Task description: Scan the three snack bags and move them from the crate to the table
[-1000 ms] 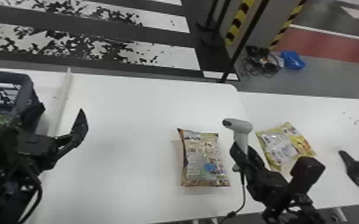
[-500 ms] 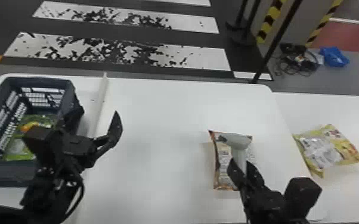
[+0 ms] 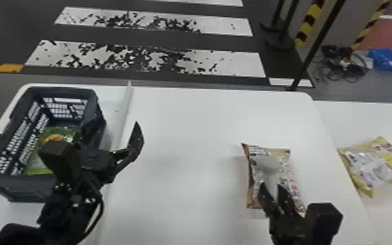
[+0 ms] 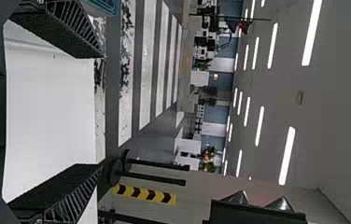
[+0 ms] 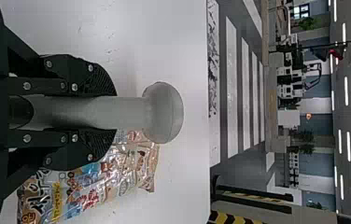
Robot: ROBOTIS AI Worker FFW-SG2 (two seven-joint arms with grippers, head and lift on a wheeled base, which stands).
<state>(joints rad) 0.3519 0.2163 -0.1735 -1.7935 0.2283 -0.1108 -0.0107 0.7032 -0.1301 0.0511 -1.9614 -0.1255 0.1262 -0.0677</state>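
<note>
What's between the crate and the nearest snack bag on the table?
In the head view: the open left gripper, a long white strip, then bare white tabletop up to that bag.

Crate on table, left side, one snack bag inside; second snack bag right of centre; third snack bag farther right, on adjoining table.

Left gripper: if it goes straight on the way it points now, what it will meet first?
Probably no object: the left gripper points across the white table toward its far edge and the striped floor. Its height is unclear, so if it slopes down, the white table may come first.
</note>
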